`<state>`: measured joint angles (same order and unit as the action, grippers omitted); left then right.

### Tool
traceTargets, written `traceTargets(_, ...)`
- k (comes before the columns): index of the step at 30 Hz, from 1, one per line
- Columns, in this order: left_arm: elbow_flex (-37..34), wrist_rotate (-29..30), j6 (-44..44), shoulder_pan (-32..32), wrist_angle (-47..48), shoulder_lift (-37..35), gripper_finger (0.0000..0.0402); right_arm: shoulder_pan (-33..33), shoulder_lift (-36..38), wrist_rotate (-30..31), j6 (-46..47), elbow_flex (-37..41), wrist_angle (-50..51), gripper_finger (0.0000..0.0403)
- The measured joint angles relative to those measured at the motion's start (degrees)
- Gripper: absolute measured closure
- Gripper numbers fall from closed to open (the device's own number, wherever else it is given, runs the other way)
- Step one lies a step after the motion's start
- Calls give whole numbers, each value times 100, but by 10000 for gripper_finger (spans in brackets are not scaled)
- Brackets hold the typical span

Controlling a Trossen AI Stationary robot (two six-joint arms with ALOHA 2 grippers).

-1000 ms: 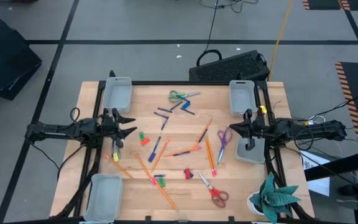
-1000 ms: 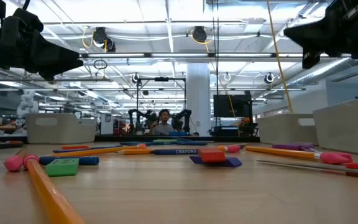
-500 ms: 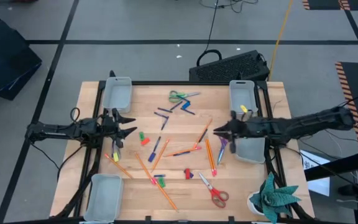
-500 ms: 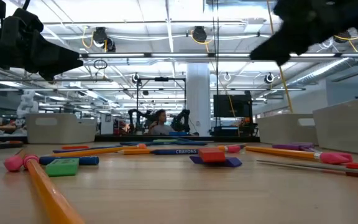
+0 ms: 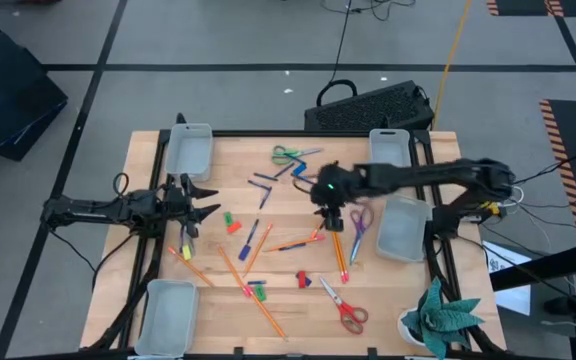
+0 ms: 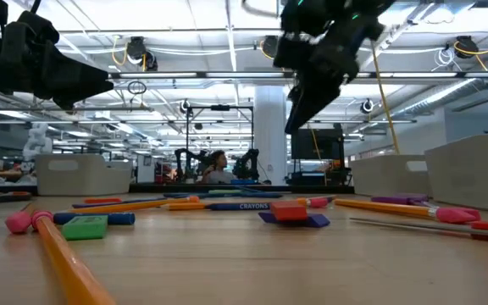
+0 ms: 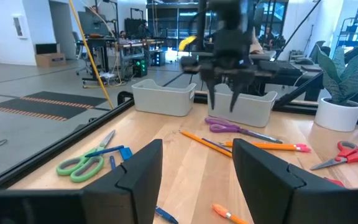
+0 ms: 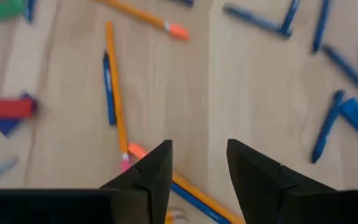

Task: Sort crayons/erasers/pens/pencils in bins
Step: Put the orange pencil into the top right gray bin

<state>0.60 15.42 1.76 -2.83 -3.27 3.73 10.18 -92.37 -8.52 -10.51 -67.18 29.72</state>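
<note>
The right end effector point(image 5: 330, 212) hangs above the middle of the wooden surface point(image 5: 208, 305), fingers parted and empty, over scattered orange pencils point(image 5: 338, 250) and blue pens point(image 5: 249, 240). Crayons point(image 5: 231, 222) lie nearby. The left end effector point(image 5: 200, 198) waits at the left edge, fingers spread, holding nothing. Four grey bins point(image 5: 189, 150) sit along the sides.

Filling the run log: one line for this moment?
right hand: open, above pencils mid-table | left hand: open, waiting, left edge | bins: empty
</note>
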Motion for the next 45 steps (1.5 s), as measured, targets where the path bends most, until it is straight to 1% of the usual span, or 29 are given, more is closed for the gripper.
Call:
traceTargets(2,1,0,0,2,0,1,204,224,-380,-66,-355,-338,402,266)
traceTargets(5,2,-1,0,0,0,0,204,498,-813,-54,-1191,-732,986,272)
traceTargets(8,1,-1,0,2,0,0,204,687,-1093,-26,-2042,-816,1493,272)
traceTargets(11,2,-2,0,0,0,0,204,826,-1250,124,-2512,-816,1811,273)
traceTargets(13,0,-2,0,2,0,0,204,895,-1313,154,-2874,-776,1804,273)
traceTargets(16,0,-2,0,2,0,0,204,908,-1354,235,-3655,-563,1564,273)
traceTargets(21,0,-2,0,2,0,0,204,896,-1350,575,-4708,-97,1127,273)
traceTargets(25,0,-2,0,1,0,0,204,900,-1319,728,-4991,172,945,273)
traceTargets(30,0,-2,0,1,0,0,204,885,-1313,670,-5066,387,709,280)
traceTargets(33,1,-2,0,1,0,0,204,872,-1317,636,-5068,398,677,303)
traceTargets(36,2,-2,0,2,0,0,204,876,-1321,518,-5038,406,687,336)
traceTargets(40,0,-2,0,0,0,0,204,872,-1321,520,-4883,409,693,378)
traceTargets(42,0,-2,-1,1,0,0,204,872,-1317,526,-4706,409,700,390)
traceTargets(45,2,-2,0,0,0,0,204,867,-1275,536,-4519,411,729,393)
